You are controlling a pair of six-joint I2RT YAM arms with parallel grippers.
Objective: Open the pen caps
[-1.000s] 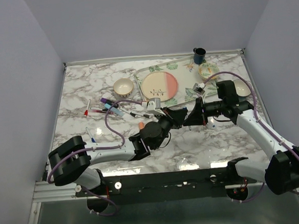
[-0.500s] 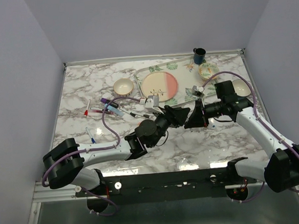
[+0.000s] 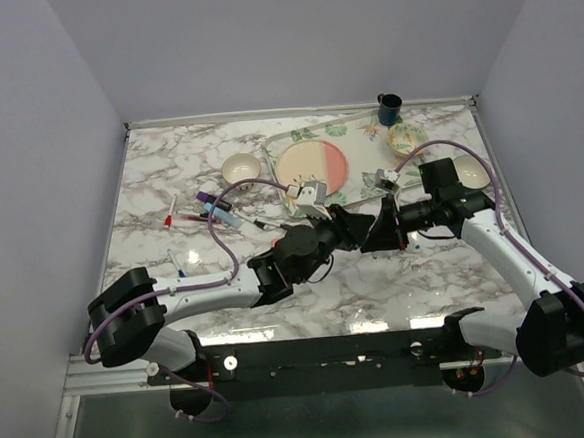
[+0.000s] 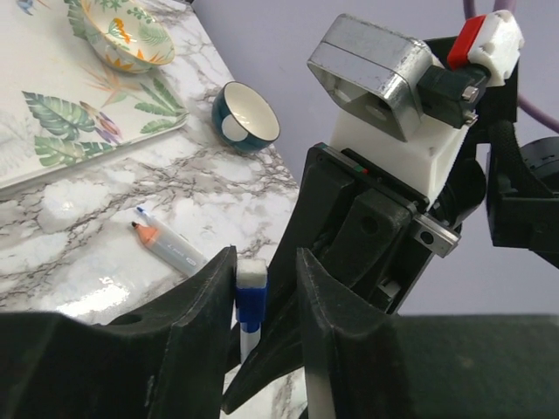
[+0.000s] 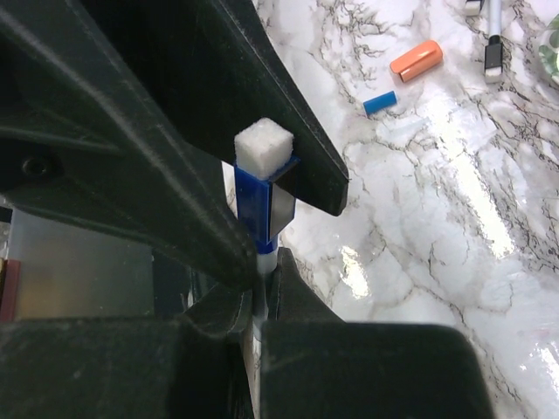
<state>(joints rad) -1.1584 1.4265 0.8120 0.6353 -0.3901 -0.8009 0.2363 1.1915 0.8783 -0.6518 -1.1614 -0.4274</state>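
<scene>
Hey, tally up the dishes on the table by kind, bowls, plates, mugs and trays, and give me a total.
bowls: 3 (cream bowl, floral bowl, bowl by the right arm)
plate: 1
mug: 1
tray: 1
total: 6

The right hand (image 5: 259,301) swallows most of the pen (image 5: 265,256); only a short white stretch shows under the blue cap (image 5: 258,199). From above, that pen is hidden where the right hand meets the left hand (image 4: 262,262). The left wrist view cuts off the patterned bowl (image 4: 122,44) and the leaf-print tray (image 4: 79,131) at its edges. On the tabletop (image 3: 168,167), the loose pens (image 3: 216,212) are too small from above to tell capped from uncapped.
</scene>
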